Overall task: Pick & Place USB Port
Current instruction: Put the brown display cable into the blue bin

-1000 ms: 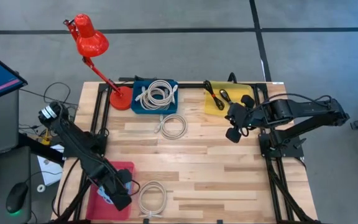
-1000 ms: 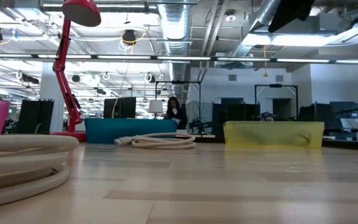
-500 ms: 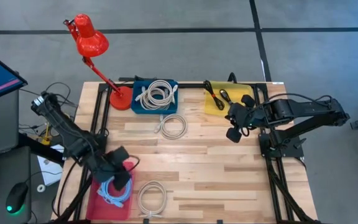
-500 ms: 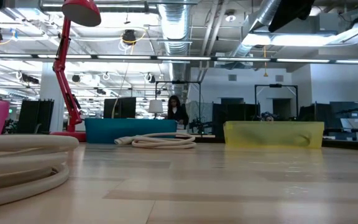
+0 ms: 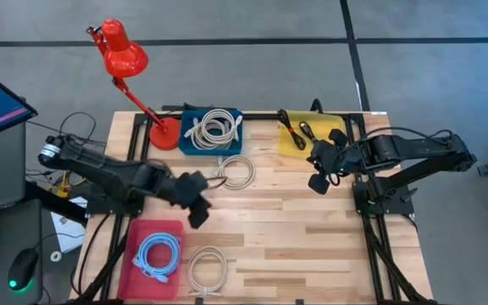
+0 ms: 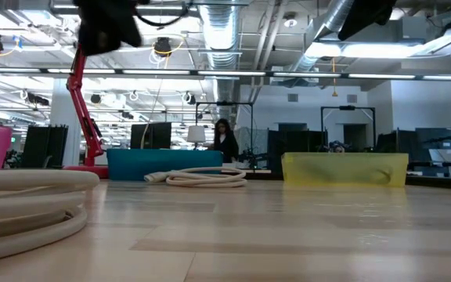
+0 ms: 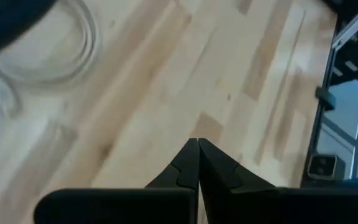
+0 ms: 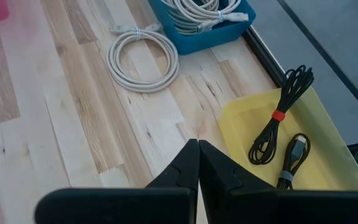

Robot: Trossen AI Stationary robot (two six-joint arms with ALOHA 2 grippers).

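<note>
Hovering mid-table, left end effector (image 5: 196, 208) closed.

Your two matte black jointed robot arms (image 5: 108, 174) (image 5: 413, 151) wore thin black cables; each ended in dark, wedge-shaped fingers (image 8: 182, 168).

Overhead, table-level (both show blue bin (image 5: 212, 131)), wrists.

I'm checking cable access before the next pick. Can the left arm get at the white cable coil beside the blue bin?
Probably yes: the left hand, shut and empty, hangs near that white cable coil, with bare table between them.
</note>
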